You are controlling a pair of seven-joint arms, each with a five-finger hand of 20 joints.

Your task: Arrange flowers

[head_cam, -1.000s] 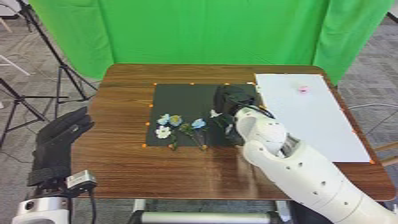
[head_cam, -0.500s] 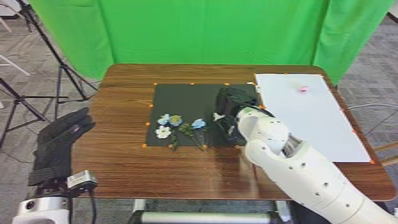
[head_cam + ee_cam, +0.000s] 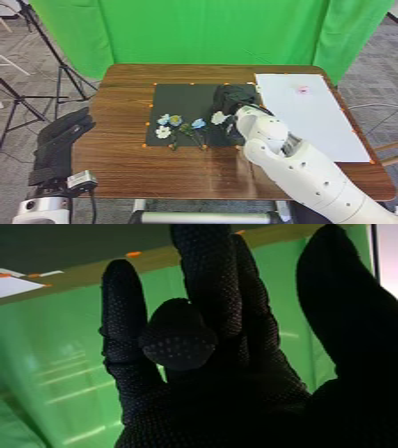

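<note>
In the head view my right hand (image 3: 231, 98) is over the right part of the black mat (image 3: 187, 97), with a white flower (image 3: 219, 118) beside it; its stem cannot be made out. Several flowers lie left of that one: a white flower (image 3: 163, 132), a yellow-centred flower (image 3: 175, 120) and a blue flower (image 3: 198, 123), with stems toward the mat's near edge. A pink flower (image 3: 303, 90) lies on the white sheet (image 3: 311, 122). In the right wrist view the right hand (image 3: 218, 391) is open, one finger bent, the others straight, holding nothing visible. My left hand (image 3: 60, 142) is open, left of the table.
The brown wooden table (image 3: 124, 170) carries the mat and the sheet, with small orange markers along their edges. A green curtain (image 3: 213, 30) hangs behind it. A black tripod (image 3: 62, 75) stands on the floor at the left.
The white flower beside my right hand shows more fully and faces up, where it was partly covered before. The right hand has shifted only slightly; my left hand stays still.
</note>
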